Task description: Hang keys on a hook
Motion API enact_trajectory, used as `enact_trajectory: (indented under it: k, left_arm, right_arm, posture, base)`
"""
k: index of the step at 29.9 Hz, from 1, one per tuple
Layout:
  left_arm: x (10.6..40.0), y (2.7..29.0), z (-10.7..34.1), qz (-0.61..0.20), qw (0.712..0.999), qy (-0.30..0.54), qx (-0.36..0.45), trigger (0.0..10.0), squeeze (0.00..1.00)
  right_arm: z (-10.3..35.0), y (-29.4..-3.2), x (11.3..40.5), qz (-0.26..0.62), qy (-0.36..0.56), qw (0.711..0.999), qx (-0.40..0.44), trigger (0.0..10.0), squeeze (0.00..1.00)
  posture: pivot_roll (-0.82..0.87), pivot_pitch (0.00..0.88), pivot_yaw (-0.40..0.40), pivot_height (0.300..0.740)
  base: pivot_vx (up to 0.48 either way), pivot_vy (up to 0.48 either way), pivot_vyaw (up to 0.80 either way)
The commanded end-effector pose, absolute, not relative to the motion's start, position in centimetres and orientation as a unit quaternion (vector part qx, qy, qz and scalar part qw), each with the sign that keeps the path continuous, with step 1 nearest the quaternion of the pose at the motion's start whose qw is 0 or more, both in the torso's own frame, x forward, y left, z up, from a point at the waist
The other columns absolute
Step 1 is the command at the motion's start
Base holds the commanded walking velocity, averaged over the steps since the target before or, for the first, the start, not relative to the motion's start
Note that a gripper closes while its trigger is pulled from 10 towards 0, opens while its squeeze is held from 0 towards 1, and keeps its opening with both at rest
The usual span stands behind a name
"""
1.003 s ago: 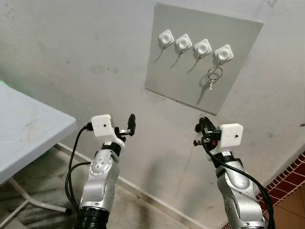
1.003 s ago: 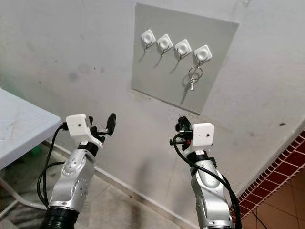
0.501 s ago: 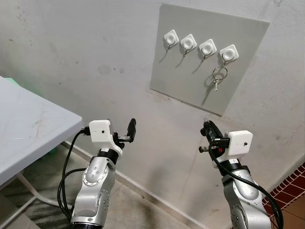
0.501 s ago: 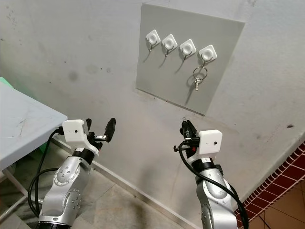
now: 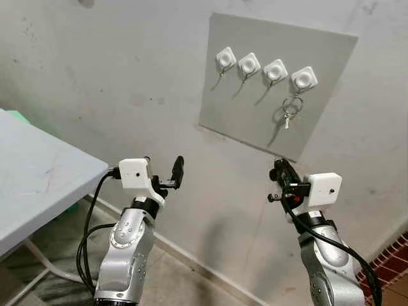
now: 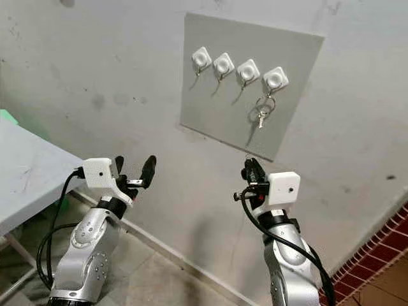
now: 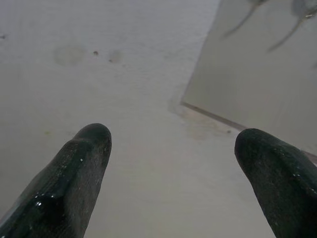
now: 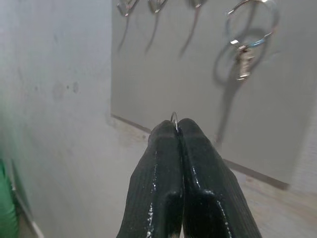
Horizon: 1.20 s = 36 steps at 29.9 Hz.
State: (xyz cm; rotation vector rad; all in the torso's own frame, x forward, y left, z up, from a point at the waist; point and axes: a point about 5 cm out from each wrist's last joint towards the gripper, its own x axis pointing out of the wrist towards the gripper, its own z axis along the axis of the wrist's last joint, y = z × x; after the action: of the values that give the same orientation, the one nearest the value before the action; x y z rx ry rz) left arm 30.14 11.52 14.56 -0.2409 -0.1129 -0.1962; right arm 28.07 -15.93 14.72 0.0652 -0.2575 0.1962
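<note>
A grey board (image 5: 255,121) on the wall carries a row of white hooks (image 5: 248,62). A key ring with keys (image 5: 290,111) hangs from the rightmost hook (image 5: 304,78). Below the board's lower right corner, my right gripper (image 5: 278,167) is raised and shut; the right wrist view shows the tip of a thin metal ring (image 8: 174,117) poking out between its fingertips (image 8: 163,136). The hung keys (image 8: 242,54) lie ahead of them. My left gripper (image 5: 162,169) is held up left of the board, open and empty, with its fingers (image 7: 84,163) spread wide toward the wall.
A white table (image 5: 38,185) juts in at the left, with something green (image 5: 19,116) behind it. The plain wall meets the floor along a skirting line (image 5: 191,258). Red tiles (image 5: 392,261) show at the lower right.
The whole view has shifted as the camera moved. Both arms keep much the same raised pose. The keys stay on the rightmost hook.
</note>
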Motion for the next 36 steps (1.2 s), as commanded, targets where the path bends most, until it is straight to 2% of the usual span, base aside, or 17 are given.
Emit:
enact_trajectory:
  k: [1, 5, 36]
  left_arm:
    - [30.15, 11.45, 14.98, -0.1, 0.986, -0.06, -0.12, 10.0, 0.0]
    - [30.17, 11.4, 14.94, -0.095, 0.986, -0.056, -0.125, 10.0, 0.0]
    - [30.1, 10.87, 15.02, -0.089, 0.986, -0.059, -0.129, 10.0, 0.0]
  right_arm:
    - [15.19, -16.01, 28.06, 0.096, -0.134, 0.986, 0.032, 10.0, 0.0]
    - [15.16, -16.03, 28.05, 0.098, -0.134, 0.986, 0.028, 10.0, 0.0]
    - [15.14, -15.94, 28.1, 0.105, -0.131, 0.985, 0.027, 10.0, 0.0]
  posture:
    - [0.03, 0.015, -0.074, 0.74]
    - [0.03, 0.016, -0.077, 0.74]
    - [0.03, 0.008, -0.083, 0.74]
  base:
    - [0.334, 0.0, 0.0]
    - [0.287, 0.0, 0.0]
    - [0.0, 0.0, 0.0]
